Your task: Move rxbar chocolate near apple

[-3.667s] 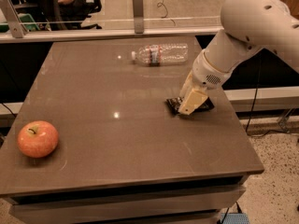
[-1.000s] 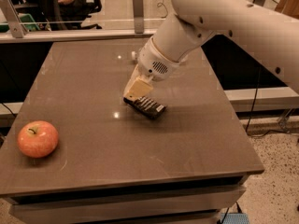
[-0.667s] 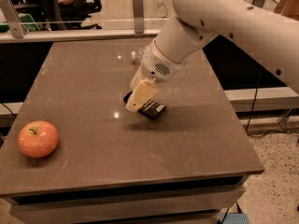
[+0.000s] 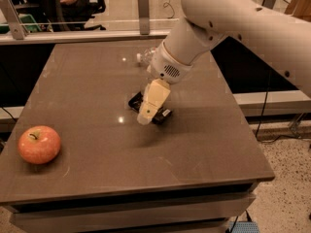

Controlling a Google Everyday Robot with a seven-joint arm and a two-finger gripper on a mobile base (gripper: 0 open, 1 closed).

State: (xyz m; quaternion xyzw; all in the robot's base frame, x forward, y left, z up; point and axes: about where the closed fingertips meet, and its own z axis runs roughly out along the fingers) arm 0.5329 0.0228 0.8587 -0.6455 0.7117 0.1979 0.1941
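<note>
The rxbar chocolate point(image 4: 164, 115) is a flat black wrapper near the middle of the brown table point(image 4: 97, 81); only its ends show from behind the gripper. My gripper point(image 4: 145, 119), with cream fingers point(image 4: 154, 97), points down and to the left and is open just above the bar, which rests on the tabletop. The apple point(image 4: 40, 144), red-orange with a short stem, sits near the table's front left corner, well to the left of the gripper and bar.
A clear plastic water bottle point(image 4: 143, 58) lies at the back of the table, mostly hidden behind my white arm point(image 4: 228, 18). A glass railing and a seated person are beyond the table's far edge. The table's right edge drops to a speckled floor.
Since the earliest frame my gripper has carried the bar from the table's right side leftward to the middle. Over the last second it has barely moved.
</note>
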